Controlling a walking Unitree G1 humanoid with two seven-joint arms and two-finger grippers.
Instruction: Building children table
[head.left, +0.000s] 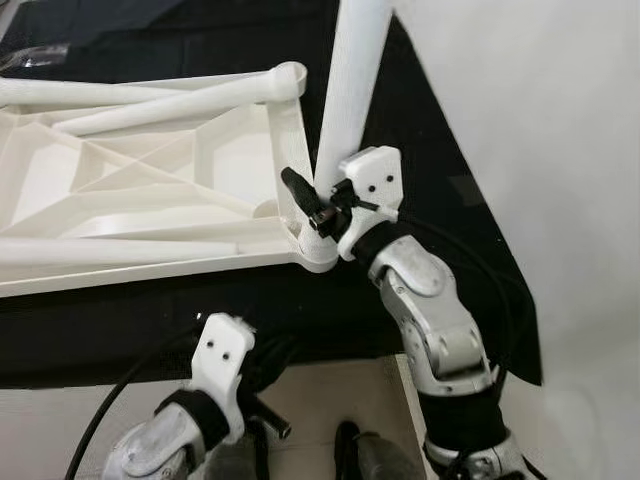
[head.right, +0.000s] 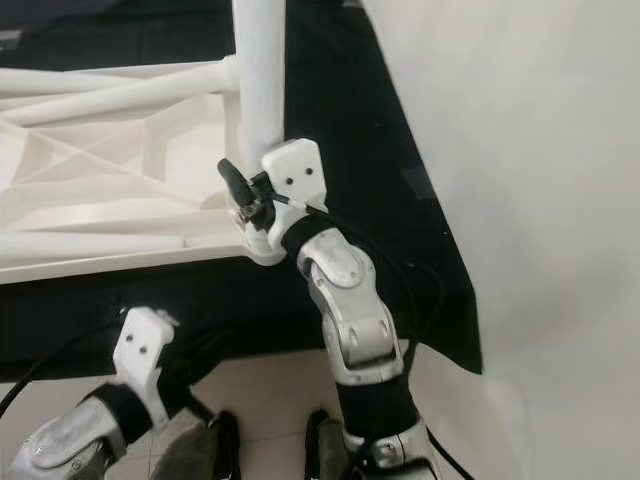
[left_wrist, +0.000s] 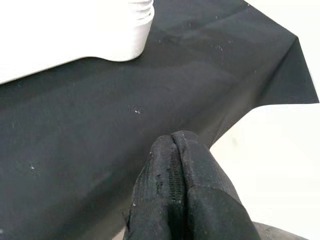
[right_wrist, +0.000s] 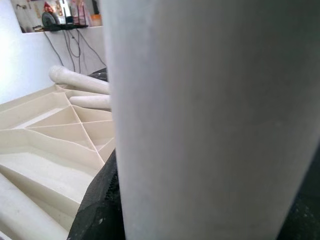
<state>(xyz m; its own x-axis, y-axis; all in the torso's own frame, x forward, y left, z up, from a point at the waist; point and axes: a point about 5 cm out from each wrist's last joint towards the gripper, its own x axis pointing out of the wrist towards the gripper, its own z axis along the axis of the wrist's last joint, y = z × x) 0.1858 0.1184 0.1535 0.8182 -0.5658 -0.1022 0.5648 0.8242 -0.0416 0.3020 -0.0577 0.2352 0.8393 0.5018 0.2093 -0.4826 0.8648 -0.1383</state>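
Observation:
A white tabletop (head.left: 120, 180) lies upside down on a black cloth (head.left: 200, 320), its ribbed underside facing up. One white table leg (head.left: 352, 80) stands upright in the near right corner socket (head.left: 318, 258). My right gripper (head.left: 318, 200) is shut on that leg just above the socket; in the right wrist view the leg (right_wrist: 210, 115) is very close, with one black finger (right_wrist: 97, 205) beside it. Loose legs (head.left: 180, 105) rest across the tabletop. My left gripper (left_wrist: 173, 142) is shut and empty, hanging low over the cloth's near edge.
The black cloth ends in a corner (left_wrist: 300, 70) to the right, with pale floor (head.left: 330, 390) beyond it. A white surface (head.left: 560, 150) rises along the right side. A black cable (head.left: 100, 420) trails by my left arm.

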